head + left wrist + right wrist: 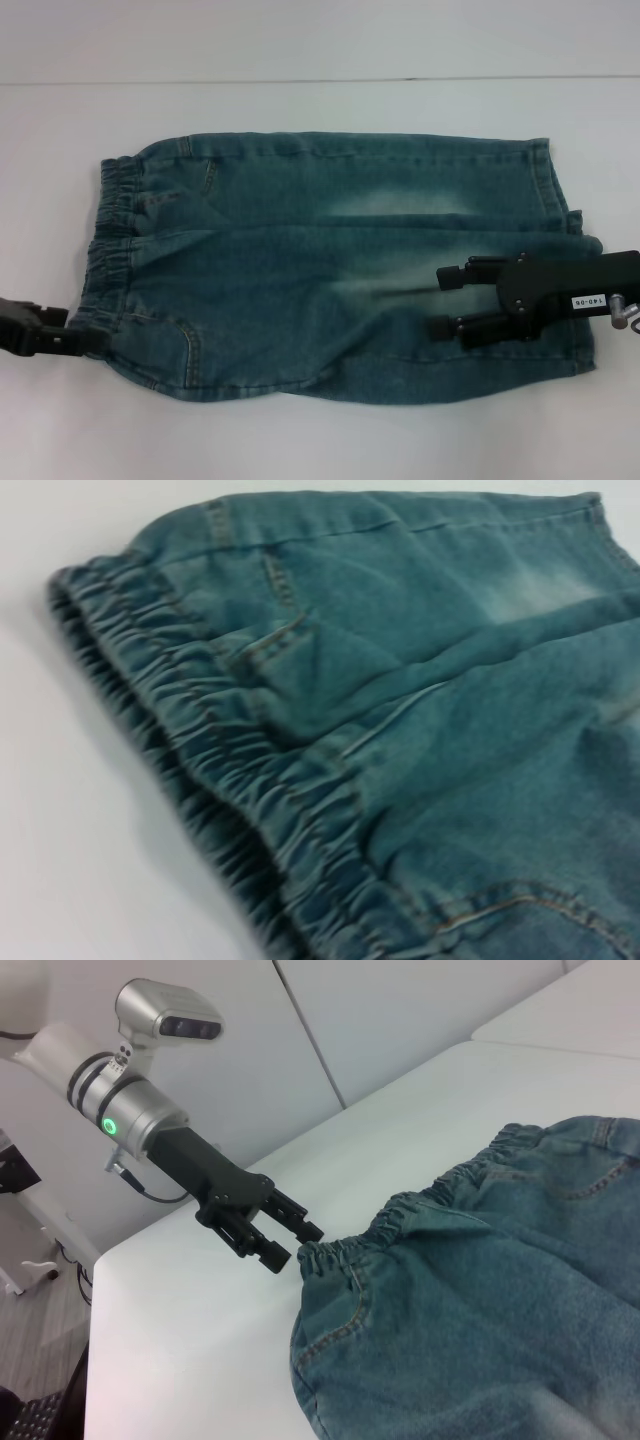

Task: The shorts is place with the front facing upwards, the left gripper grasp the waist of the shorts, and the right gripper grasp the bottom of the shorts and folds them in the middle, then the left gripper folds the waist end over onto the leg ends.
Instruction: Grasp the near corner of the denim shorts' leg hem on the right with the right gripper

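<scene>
On the white table [300, 440], long blue-green faded denim shorts [340, 270], spread flat, with a pale bleached patch across the middle of the cloth. Toward the robot's left, the gathered, puckered elastic waist of the shorts [115, 240], seen close in the left wrist view as a ruffled band [230, 780] above a curved pocket seam. Toward the robot's right, the flat straight-stitched leg ends [560, 200], one layer lying over another and slightly offset. At the near corner of the waist, the unlabelled black two-pronged left gripper [95, 340] on its dark arm, low at the table; from the right wrist view, its prongs [290, 1240] parted, tips right at the edge of the waistband [420, 1210], not yet closed on the cloth as far as can be judged. Over the lower leg near the hem end, the black right gripper [440, 300] with a small white number label [588, 301], both fingers spread wide apart and pointing toward the waist, nothing between them. Whether touching the denim or just above it: cannot tell.
</scene>
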Controlling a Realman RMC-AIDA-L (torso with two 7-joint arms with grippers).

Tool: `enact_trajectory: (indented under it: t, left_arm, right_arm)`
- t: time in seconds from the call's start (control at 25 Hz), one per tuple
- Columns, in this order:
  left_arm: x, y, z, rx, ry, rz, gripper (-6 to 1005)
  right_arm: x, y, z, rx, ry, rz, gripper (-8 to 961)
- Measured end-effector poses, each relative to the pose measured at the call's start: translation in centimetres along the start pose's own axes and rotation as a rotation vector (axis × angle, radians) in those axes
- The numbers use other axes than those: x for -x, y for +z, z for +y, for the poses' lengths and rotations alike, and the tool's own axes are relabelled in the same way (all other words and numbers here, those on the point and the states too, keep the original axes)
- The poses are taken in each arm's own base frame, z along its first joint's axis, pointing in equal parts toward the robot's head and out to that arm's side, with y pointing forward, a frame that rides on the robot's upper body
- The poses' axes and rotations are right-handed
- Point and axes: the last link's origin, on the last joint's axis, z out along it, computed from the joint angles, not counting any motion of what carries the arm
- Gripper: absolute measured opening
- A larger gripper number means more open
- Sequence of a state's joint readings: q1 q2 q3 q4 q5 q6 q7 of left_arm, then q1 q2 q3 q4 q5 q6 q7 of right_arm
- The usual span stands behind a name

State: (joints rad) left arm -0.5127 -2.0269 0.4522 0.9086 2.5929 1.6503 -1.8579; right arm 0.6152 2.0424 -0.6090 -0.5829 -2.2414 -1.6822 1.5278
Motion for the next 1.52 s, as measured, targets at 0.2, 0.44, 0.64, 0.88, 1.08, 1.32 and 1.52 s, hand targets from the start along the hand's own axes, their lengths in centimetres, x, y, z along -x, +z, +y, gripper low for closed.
enact_trajectory:
  t: [0.2,0.44,0.64,0.88,1.08,1.32,1.52]
  left_arm:
    - [0.4,-0.7,-0.4,-0.015,-0.024,-0.005,823]
    - [0.3,-0.3,-0.1,0.000,-0.018,-0.013,823]
    - [0.1,0.3,-0.1,-0.007,-0.007,-0.033,824]
    - [-0.1,0.6,0.1,0.000,-0.005,-0.047,823]
    - [-0.2,0.9,0.4,0.018,-0.002,-0.068,823]
    - [-0.7,1.0,0.9,0.046,0.006,-0.063,824]
    - [-1.0,1.1,1.1,0.055,0.011,-0.060,823]
  right_arm:
    - [0.2,0.1,-0.1,-0.006,-0.011,0.001,954]
    - [0.4,0.2,-0.2,-0.004,-0.019,0.002,954]
    - [0.4,0.2,-0.1,-0.002,-0.019,0.001,954]
    - [0.4,0.2,-0.2,-0.006,-0.017,-0.002,954]
    - [0.4,0.2,-0.2,-0.006,-0.019,-0.002,954]
    - [0.5,0.2,-0.2,-0.006,-0.020,-0.002,954]
    - [0.4,0.0,-0.2,-0.009,-0.017,-0.004,955]
